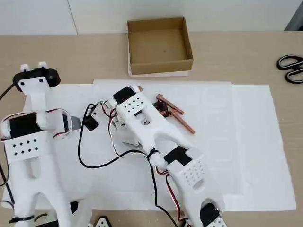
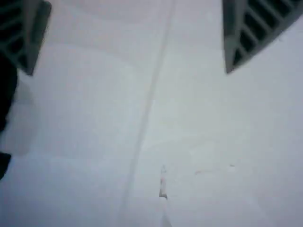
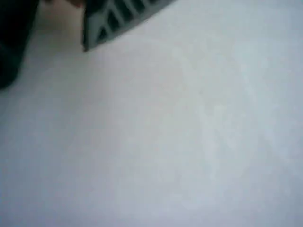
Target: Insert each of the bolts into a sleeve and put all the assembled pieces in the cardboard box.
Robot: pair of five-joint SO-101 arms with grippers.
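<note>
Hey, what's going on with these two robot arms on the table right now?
Two arms sit over a white sheet. One stretches to a small pile of copper-coloured parts near the middle, but I can't see whether it grips any. The left claw hangs open above bare sheet. The cardboard box at the far edge is empty, so no assembled piece is in it yet.

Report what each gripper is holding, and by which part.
Left gripper: nothing; it is open over bare paper. Right gripper: cannot be told; it sits by the bolts.
</note>
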